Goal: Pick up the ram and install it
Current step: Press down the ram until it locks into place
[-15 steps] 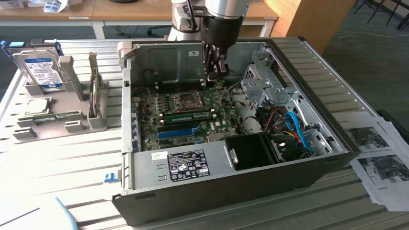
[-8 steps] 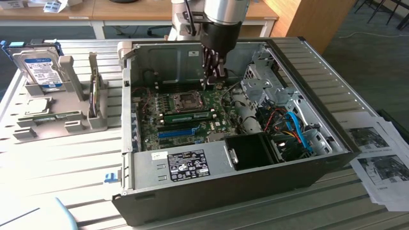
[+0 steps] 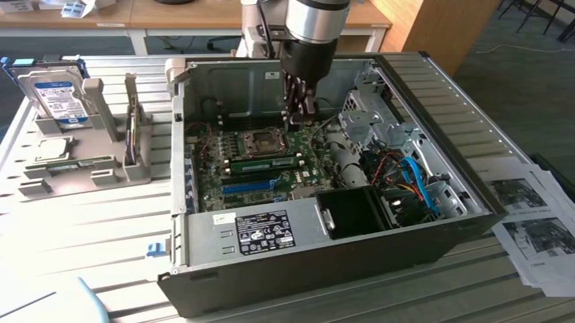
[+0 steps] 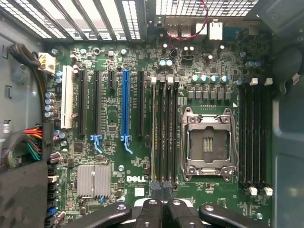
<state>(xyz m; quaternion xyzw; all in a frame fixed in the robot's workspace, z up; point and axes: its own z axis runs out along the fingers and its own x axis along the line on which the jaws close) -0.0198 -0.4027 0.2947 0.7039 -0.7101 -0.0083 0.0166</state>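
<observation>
Since the ram (image 3: 265,163) stands in a DIMM slot just beside the empty CPU socket (image 3: 263,140), install looks basically done, with the gripper (image 3: 298,120) clenched on nothing above the motherboard (image 3: 306,178)

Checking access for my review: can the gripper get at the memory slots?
Probably yes: the case is open, the shut gripper hangs inside over the board, and nothing covers the slots.
</observation>
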